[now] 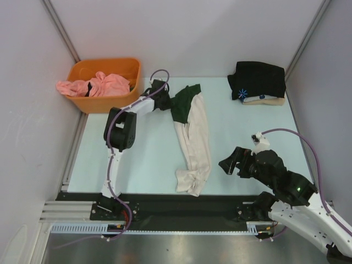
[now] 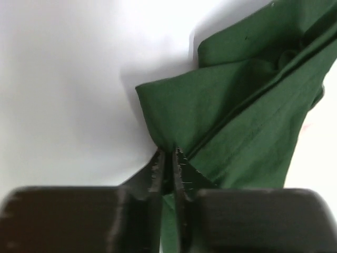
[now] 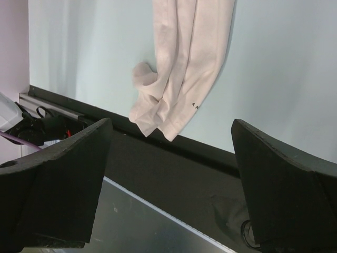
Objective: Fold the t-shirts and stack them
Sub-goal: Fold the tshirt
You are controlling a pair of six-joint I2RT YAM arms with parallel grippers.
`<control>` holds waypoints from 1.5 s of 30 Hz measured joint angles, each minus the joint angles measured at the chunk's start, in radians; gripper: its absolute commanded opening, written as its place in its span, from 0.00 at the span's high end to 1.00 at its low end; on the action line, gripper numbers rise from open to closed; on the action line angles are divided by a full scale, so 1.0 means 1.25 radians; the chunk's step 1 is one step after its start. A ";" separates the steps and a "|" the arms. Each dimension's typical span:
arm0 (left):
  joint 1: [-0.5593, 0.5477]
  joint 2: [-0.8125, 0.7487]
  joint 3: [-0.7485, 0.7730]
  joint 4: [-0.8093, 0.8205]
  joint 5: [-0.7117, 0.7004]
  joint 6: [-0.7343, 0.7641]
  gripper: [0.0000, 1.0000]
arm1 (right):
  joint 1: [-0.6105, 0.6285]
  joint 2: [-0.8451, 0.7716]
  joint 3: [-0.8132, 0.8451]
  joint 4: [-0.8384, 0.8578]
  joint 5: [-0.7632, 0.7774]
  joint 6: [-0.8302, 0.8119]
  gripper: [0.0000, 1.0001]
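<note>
A cream t-shirt (image 1: 196, 140) with dark green sleeves lies in a long bunched strip down the middle of the table, and its hem end shows in the right wrist view (image 3: 184, 63). My left gripper (image 1: 164, 99) is at its far end, shut (image 2: 168, 158) on an edge of the green sleeve (image 2: 231, 121). My right gripper (image 1: 234, 162) hovers near the front right, open (image 3: 171, 126) with nothing between its fingers. A folded black t-shirt (image 1: 258, 80) with a blue mark rests on a beige one (image 1: 270, 101) at the back right.
An orange basket (image 1: 104, 66) at the back left holds crumpled pink t-shirts (image 1: 102, 85). A black strip (image 3: 174, 168) and a metal rail run along the near table edge. White walls close in the left, right and back.
</note>
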 measured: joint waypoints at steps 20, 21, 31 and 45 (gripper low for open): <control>0.049 0.160 0.488 -0.127 -0.198 0.161 0.13 | 0.000 0.028 0.000 -0.012 0.000 0.001 0.00; 0.052 0.157 0.487 -0.133 -0.199 0.165 0.03 | 0.000 0.036 0.000 -0.011 -0.002 0.004 0.01; 0.053 -0.195 0.254 -0.270 -0.190 0.161 0.02 | 0.107 0.158 -0.070 0.019 -0.019 0.122 0.03; 0.035 -0.974 -0.773 -0.319 -0.080 0.075 0.07 | 0.227 0.475 -0.188 0.388 0.011 0.207 0.29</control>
